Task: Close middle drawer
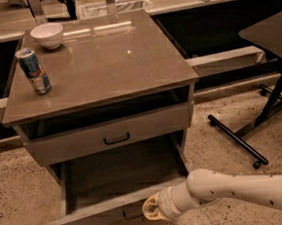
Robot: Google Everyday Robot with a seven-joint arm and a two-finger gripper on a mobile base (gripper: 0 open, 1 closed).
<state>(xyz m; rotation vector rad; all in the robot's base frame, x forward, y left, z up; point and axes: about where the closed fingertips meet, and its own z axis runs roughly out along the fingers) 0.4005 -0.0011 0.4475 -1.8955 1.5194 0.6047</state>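
Observation:
The middle drawer (117,174) is grey wood-grain and stands pulled far out of the cabinet (103,63), its box open to view. Its low front panel (90,217) slants across the bottom of the view. Its small black handle (131,215) shows just left of my gripper. My gripper (151,210) is at the outside of that front panel, right of centre and against or very close to it. My white forearm (235,192) reaches in from the lower right. The taller top drawer (108,135) sits above, slightly out. The lowest drawer is out of view.
A blue can (34,70) and a white bowl (47,35) stand on the cabinet top at the left. A black table with a wheeled leg frame (240,138) stands on the speckled floor to the right. A low ledge (224,59) runs behind.

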